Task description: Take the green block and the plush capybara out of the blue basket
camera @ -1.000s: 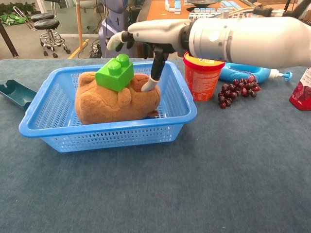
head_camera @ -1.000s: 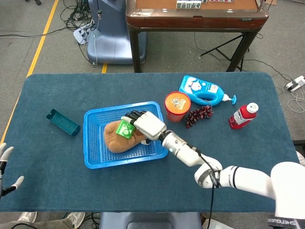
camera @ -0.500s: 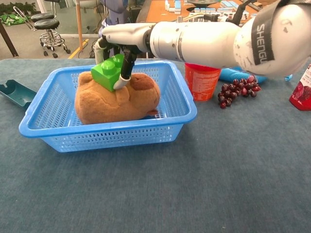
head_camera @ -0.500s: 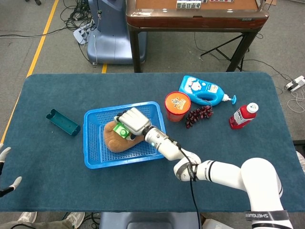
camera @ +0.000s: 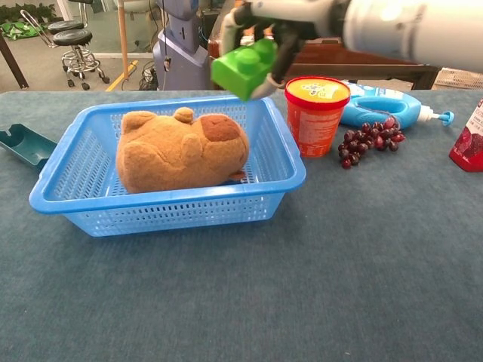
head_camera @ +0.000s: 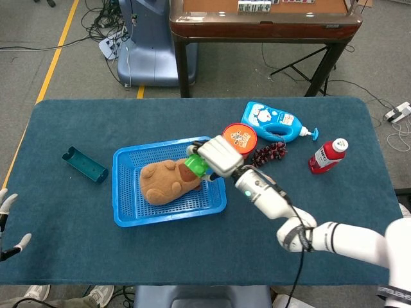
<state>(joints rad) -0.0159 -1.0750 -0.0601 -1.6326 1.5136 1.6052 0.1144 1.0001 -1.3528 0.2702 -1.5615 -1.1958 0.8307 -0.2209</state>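
1. Lifted off the capybara (camera: 181,151) since half a second ago, the block (camera: 244,68) now hangs in the air above the basket's (camera: 162,215) right rear corner, tilted, clear of the plush.
2. Right robot hand (head_camera: 217,156) grips the block from the side, fingers (camera: 285,47) wrapped round it; in the head view only a bit of green (head_camera: 196,165) shows under the palm.
3. Capybara lies on its side inside the basket, head toward the right, untouched by either hand.
4. Left robot hand (head_camera: 8,224) shows only at the left edge of the head view, off the counter (head_camera: 77,212), fingers apart and holding nothing.
5. Basket sits on the counter left of centre.
6. Just right of the basket stands a red tub (camera: 316,113), with grapes (camera: 368,140) beside it and a blue bottle (head_camera: 273,122) lying behind.
7. A red bottle (head_camera: 327,156) lies further right; a teal tray (head_camera: 84,164) rests left of the basket.
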